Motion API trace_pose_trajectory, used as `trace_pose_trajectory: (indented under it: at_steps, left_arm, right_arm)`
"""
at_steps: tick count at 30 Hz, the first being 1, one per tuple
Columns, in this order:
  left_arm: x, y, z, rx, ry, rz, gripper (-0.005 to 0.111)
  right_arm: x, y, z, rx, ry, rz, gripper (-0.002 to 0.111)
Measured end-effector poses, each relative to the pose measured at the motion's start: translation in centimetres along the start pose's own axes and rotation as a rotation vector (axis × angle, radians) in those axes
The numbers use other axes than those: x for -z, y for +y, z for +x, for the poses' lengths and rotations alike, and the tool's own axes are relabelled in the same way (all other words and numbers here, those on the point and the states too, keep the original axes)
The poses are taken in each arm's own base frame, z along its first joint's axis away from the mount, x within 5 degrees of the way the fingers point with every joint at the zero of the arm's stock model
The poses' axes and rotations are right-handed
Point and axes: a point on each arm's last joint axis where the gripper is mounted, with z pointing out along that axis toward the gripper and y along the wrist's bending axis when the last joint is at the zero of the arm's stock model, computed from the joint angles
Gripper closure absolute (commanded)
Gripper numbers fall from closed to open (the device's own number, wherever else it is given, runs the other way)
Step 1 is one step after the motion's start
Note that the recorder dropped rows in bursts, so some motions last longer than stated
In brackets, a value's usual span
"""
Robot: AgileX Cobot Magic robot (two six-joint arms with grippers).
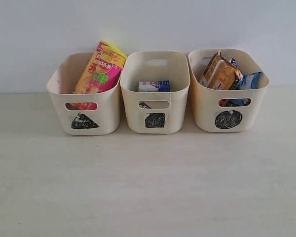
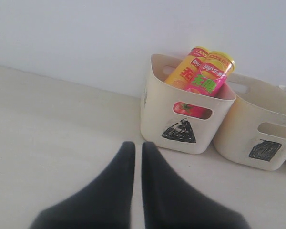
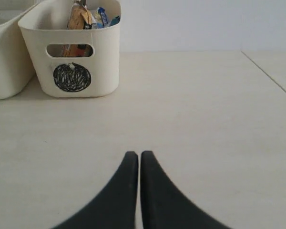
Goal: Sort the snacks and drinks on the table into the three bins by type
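Three cream bins stand in a row at the back of the table (image 1: 148,187). The triangle bin (image 1: 65,106) holds the pink-and-yellow chip can (image 1: 102,74) and the yellow-and-red can (image 2: 187,71). In the square bin (image 1: 133,116) lies a white-and-blue carton (image 1: 154,86); a dark purple carton (image 1: 145,105) shows through its handle slot. The circle bin (image 1: 202,108) holds an orange-brown packet (image 1: 218,73) and blue packets (image 1: 249,81). Neither gripper shows in the exterior view. My left gripper (image 2: 138,148) is shut and empty, short of the triangle bin (image 2: 155,119). My right gripper (image 3: 139,156) is shut and empty, well short of the circle bin (image 3: 105,71).
A white wall (image 1: 148,24) rises right behind the bins. In the right wrist view a seam or table edge (image 3: 271,78) runs diagonally off to one side of the circle bin.
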Motion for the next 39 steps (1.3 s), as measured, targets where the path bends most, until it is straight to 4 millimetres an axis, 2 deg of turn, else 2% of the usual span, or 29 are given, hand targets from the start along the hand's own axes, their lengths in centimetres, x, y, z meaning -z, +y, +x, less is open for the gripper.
trace_pose_trajectory:
  at_steps: [39]
  left_arm:
    - [0.00, 0.00, 0.00, 0.000, 0.000, 0.000, 0.102]
  right_arm:
    - [-0.04, 0.02, 0.27, 0.027, 0.019, -0.002, 0.108]
